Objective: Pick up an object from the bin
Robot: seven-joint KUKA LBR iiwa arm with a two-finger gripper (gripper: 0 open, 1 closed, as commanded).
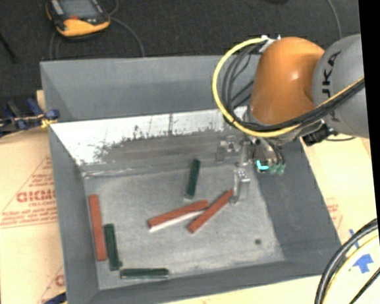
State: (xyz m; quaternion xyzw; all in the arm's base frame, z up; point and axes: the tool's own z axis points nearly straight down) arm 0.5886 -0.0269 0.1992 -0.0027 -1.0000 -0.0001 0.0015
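Nothing is lifted yet. Along the bottom of the bin floor lies a dark green stick. At lower left a shorter green stick sits beside a red-brown stick. At centre two more cross, and my gripper is low at the upper-right end of the slanted red-brown stick. I cannot tell whether it is spread or closed. Grasp and lift remain, I judge.

I see the gripper low in the grey metal bin, right of centre, at the far right end of a slanted reddish-brown flat stick; I cannot tell if they touch. That stick overlaps a white-edged reddish stick. A dark green stick lies just left of the gripper. By the left wall a long red-brown stick and a short green stick lie side by side
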